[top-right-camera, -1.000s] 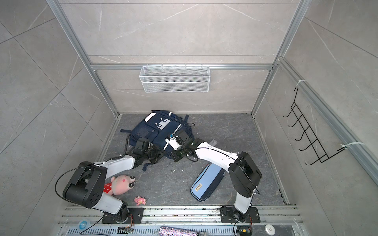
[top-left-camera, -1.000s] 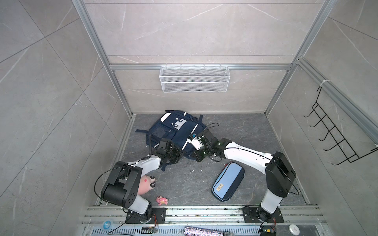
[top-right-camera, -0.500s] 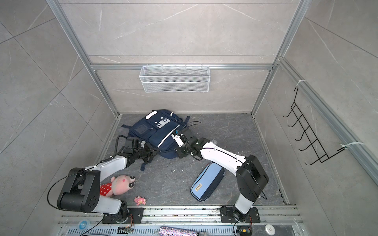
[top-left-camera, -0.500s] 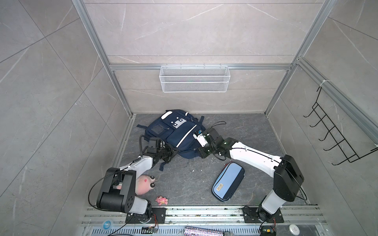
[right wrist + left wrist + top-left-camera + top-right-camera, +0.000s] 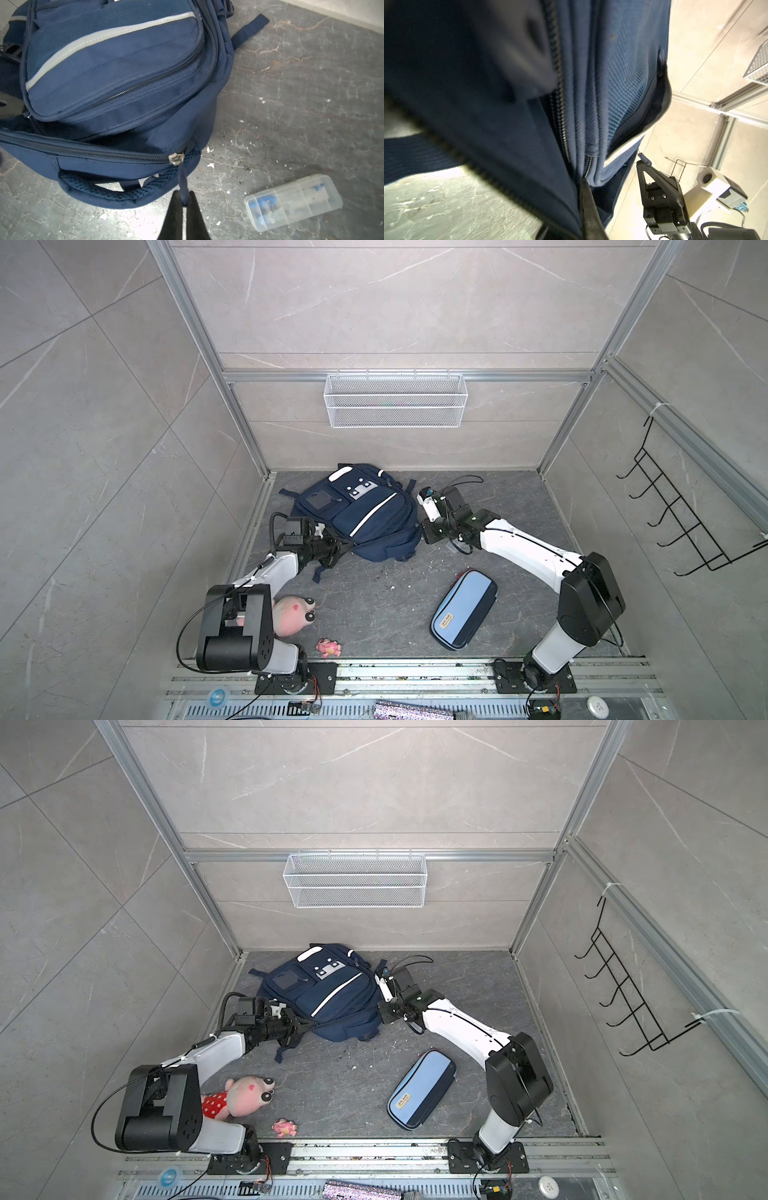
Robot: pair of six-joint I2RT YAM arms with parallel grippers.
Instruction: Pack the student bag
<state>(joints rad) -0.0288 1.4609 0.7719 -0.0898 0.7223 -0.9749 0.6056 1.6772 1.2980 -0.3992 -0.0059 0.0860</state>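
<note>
The student bag (image 5: 361, 516) (image 5: 322, 994), navy with white stripes, lies flat at the back of the floor. My right gripper (image 5: 183, 197) is shut on the dark zip pull (image 5: 182, 182) that hangs from the silver slider (image 5: 176, 160) at the bag's right end; the zip behind the slider is open. In both top views it sits at the bag's right edge (image 5: 422, 536) (image 5: 380, 1013). My left gripper (image 5: 350, 547) (image 5: 309, 1028) pinches the bag's near-left edge. In the left wrist view one finger (image 5: 588, 207) shows with the bag's fabric (image 5: 508, 145) pressed against it; the other finger is hidden.
A light-blue pencil case (image 5: 463, 610) (image 5: 422, 1090) lies front right. A pink plush toy (image 5: 293, 614) and a small pink figure (image 5: 329, 648) lie front left. A clear plastic box (image 5: 293, 201) rests on the floor beside the bag. A wire basket (image 5: 395, 400) hangs on the back wall.
My right gripper has drawn the zip pull to the right, round to the bag's right end. The bag has turned and shifted a little, and my left gripper stays at its near-left edge.
</note>
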